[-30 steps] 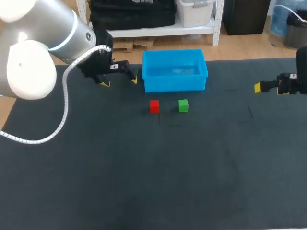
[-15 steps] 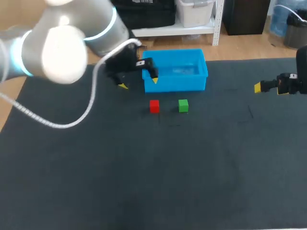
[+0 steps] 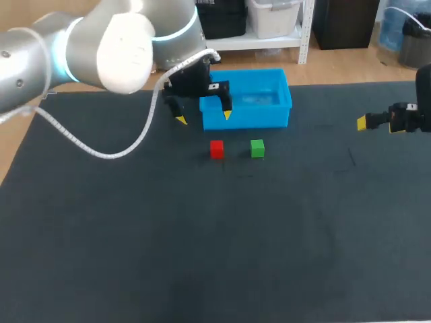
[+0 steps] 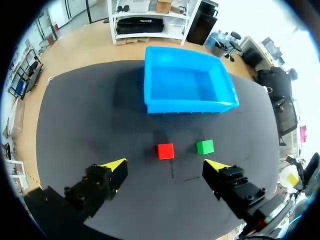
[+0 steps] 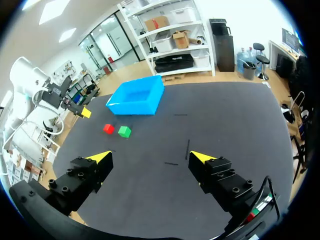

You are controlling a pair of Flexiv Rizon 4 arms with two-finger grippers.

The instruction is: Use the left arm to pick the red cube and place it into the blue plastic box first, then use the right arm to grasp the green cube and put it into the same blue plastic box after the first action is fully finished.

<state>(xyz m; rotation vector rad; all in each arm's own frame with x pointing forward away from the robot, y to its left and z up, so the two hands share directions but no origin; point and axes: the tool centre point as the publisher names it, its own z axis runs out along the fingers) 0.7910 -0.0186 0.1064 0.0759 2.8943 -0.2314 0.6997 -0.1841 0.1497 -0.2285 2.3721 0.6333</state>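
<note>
- The red cube [image 4: 165, 150] looks light and rigid; its opposite flat sides suit gripping.
- Left gripper [image 4: 166, 165] and right gripper [image 5: 151, 157]: jaws apart, empty.

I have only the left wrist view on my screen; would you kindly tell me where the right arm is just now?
Observer: The right gripper is out at the table's right side, far from the green cube.
Operator: Thank you. Are its fingers open?
Observer: Yes. The right wrist view shows them wide open, with nothing between them.
Operator: And how does my own gripper look from above?
Observer: In the head view the left gripper shows against the front left corner of the blue plastic box. It is touching neither the red cube nor the green one.
</note>
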